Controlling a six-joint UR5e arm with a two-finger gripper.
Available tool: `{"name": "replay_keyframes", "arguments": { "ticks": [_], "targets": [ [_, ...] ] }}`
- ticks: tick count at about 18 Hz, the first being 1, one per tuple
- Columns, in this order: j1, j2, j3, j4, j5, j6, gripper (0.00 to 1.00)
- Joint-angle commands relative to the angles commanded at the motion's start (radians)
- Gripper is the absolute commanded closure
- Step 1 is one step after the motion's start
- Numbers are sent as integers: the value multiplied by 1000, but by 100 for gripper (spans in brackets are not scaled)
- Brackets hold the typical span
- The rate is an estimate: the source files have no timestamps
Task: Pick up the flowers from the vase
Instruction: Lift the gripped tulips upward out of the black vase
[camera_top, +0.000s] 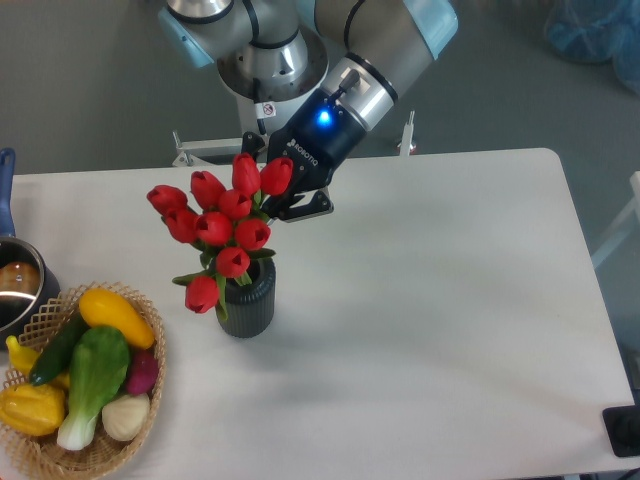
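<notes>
Flowers (222, 228) sit gripped at the top by the end effector (281, 196), stems still reaching into the vase (247, 302) on the counter (430, 300).

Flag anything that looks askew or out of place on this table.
The red tulips sit high and lean left over the ribbed dark vase, with one bud drooping beside its rim. The gripper is at the bunch's right side. The vase stands upright; nothing is spilled.
</notes>
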Motion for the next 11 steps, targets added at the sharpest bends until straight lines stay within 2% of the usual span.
{"name": "replay_keyframes", "arguments": {
  "ticks": [11],
  "targets": [
    [40,23,17,-86,-31,0,100]
  ]
}}
